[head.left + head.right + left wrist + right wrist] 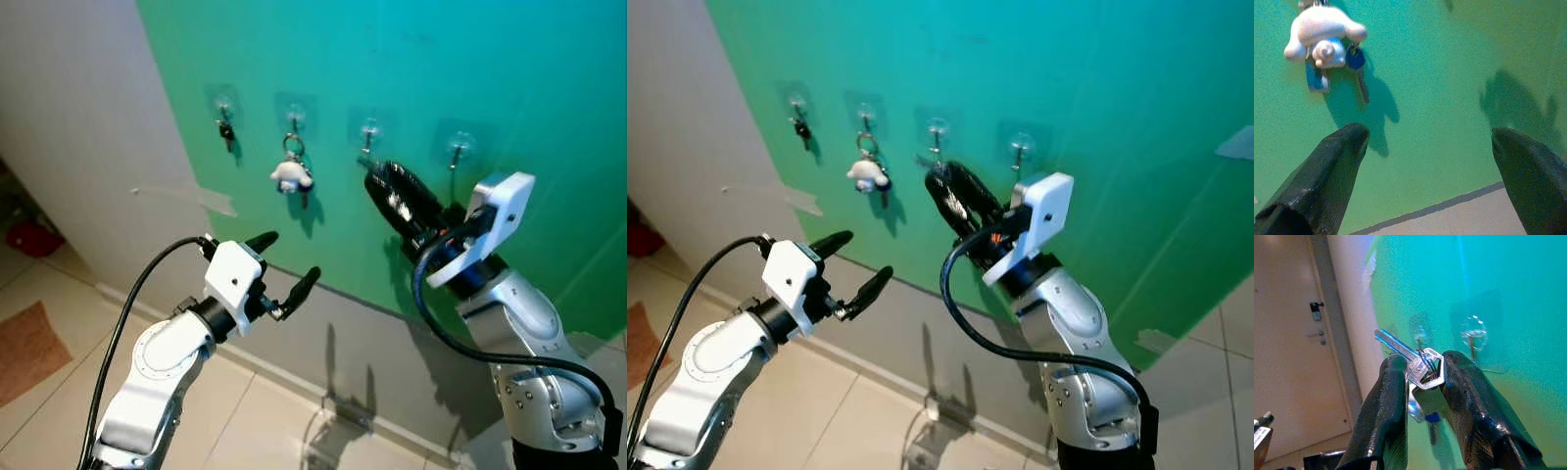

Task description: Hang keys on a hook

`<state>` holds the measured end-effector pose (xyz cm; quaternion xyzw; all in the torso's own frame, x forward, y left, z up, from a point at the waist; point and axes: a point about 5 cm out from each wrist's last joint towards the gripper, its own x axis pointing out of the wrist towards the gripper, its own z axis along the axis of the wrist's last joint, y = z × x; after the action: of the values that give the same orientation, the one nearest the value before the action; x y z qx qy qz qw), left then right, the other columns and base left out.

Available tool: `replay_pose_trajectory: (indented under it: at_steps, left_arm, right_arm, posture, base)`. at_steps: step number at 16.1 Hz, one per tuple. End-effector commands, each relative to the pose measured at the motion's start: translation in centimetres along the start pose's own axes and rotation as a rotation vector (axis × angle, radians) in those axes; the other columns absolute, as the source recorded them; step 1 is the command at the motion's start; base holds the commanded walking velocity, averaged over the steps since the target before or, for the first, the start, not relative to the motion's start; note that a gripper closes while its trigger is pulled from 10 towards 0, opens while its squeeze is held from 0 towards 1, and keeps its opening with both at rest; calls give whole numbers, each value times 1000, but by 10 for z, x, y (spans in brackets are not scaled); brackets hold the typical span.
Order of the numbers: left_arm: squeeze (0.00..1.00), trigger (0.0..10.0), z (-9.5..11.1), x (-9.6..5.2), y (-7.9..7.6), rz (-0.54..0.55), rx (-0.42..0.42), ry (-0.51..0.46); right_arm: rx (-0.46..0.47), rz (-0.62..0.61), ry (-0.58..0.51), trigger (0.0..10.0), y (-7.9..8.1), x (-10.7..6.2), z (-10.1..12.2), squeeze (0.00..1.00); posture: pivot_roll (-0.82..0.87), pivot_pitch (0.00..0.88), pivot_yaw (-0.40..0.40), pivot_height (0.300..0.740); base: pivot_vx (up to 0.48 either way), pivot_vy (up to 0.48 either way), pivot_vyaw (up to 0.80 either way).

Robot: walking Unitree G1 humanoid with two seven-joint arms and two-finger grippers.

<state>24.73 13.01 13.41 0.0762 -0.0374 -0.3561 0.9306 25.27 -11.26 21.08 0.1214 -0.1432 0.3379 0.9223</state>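
Four clear stick-on hooks sit in a row on the green wall. The first (224, 102) holds a small dark key. The second (293, 116) carries a key ring with a white plush charm (289, 175), also seen as the plush (1322, 36). The third hook (369, 130) and fourth hook (458, 147) are bare. My right gripper (377, 179) is raised just below the third hook, shut on a silver key (1415, 363) with a ring; the hook (1472, 335) is right beyond the fingers. My left gripper (291, 259) hovers open, lower, below the plush.
A grey baseboard band (333, 343) runs under the green panel, with tiled floor (265, 421) below. A pale wall (78, 147) meets the panel on the left, with a strip of tape (191, 199). A black cable (460, 343) loops beside my right arm.
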Motion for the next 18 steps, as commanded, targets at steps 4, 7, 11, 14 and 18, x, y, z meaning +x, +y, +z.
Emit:
replay_pose_trajectory:
  at_steps: [4, 7, 11, 14, 18]
  left_arm:
    - [0, 10000, 12, -1, -1, -57, 17, -46]
    - [0, 10000, 13, -4, -2, -62, 11, -46]
    - [0, 10000, 17, 0, 1, -72, 29, -52]
    - [0, 10000, 20, -2, 0, -71, 31, -53]
    - [0, 10000, 19, -4, -3, -72, 26, -46]
  right_arm:
    - [29, 35, -51, 10000, 6, 9, 9, 0]
    - [4, 38, -11, 10000, 7, 17, 7, 0]
    - [-67, 5, 15, 10000, 5, 30, 3, 0]
    - [-112, -29, 14, 10000, 4, 36, 5, 0]
    - [-143, -92, 14, 10000, -3, 40, 7, 0]
  posture:
    - [-35, 0, 48, 740]
    - [-31, 0, 48, 740]
    - [-24, 0, 46, 740]
    - [-20, 0, 38, 740]
    - [-19, 0, 30, 740]
  base:
    - [0, 0, 0]
    - [0, 0, 0]
    - [0, 0, 0]
    - [0, 0, 0]
    - [0, 0, 0]
